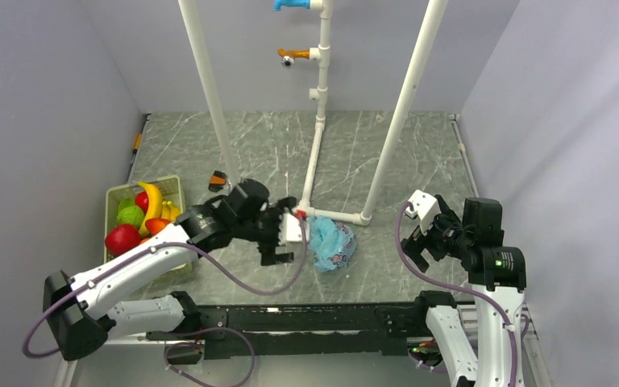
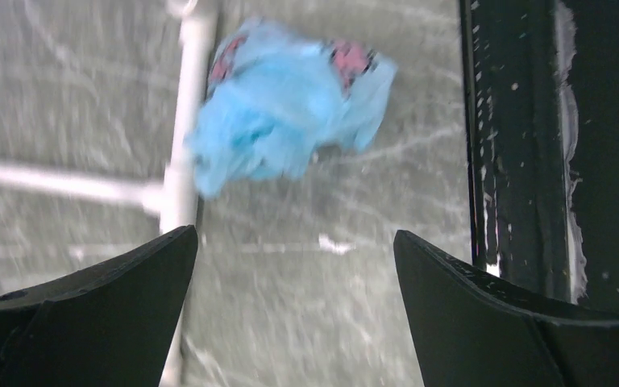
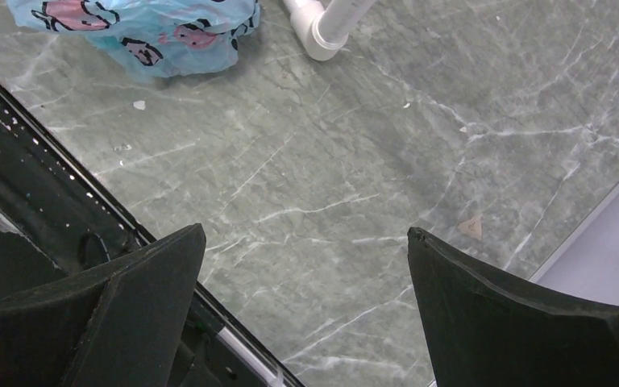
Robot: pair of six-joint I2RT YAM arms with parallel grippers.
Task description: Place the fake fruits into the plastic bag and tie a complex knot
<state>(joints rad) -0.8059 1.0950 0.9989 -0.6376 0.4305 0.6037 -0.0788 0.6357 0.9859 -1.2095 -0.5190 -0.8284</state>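
Observation:
The light-blue plastic bag (image 1: pixel 332 243) lies crumpled on the table beside the white pipe foot; it also shows blurred in the left wrist view (image 2: pixel 290 101) and at the top left of the right wrist view (image 3: pixel 141 31). The fake fruits (image 1: pixel 139 216), a banana, red, green and orange pieces, sit in a green basket (image 1: pixel 174 187) at the left. My left gripper (image 1: pixel 278 234) is open and empty, just left of the bag. My right gripper (image 1: pixel 421 246) is open and empty, well to the right of the bag. No knot shows.
A white PVC pipe frame (image 1: pixel 314 161) stands at the table's middle, its foot (image 1: pixel 346 216) next to the bag. A black rail (image 1: pixel 306 316) runs along the near edge. Grey walls close in on both sides. A small orange-black object (image 1: pixel 218 181) lies behind the left arm.

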